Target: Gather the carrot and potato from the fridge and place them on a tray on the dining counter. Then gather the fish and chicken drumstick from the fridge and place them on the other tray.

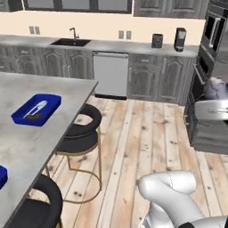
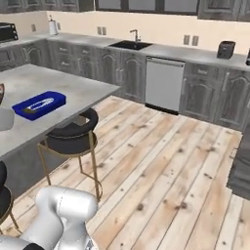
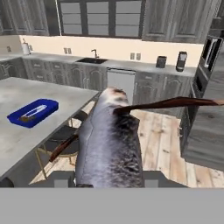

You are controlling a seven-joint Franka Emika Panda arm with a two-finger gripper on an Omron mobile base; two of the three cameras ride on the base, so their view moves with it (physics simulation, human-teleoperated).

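A mottled grey fish (image 3: 109, 144) with reddish-brown fins, a bright blue tray (image 1: 36, 109) near the edge of the pale grey speckled counter (image 1: 26, 142), black stools (image 1: 80, 129), and knotty light wood floor (image 1: 147, 133).

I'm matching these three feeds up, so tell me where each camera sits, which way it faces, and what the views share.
Left base view: rides behind the arm on its left, looking forward and down over the dining counter, bar stools and wood floor toward the dishwasher.
Right base view: behind the arm on its right, facing the same kitchen run with its sink.
Hand view: on the hand, looking along the gripper, which holds a grey fish.
Shared: all three show the blue tray on the counter.
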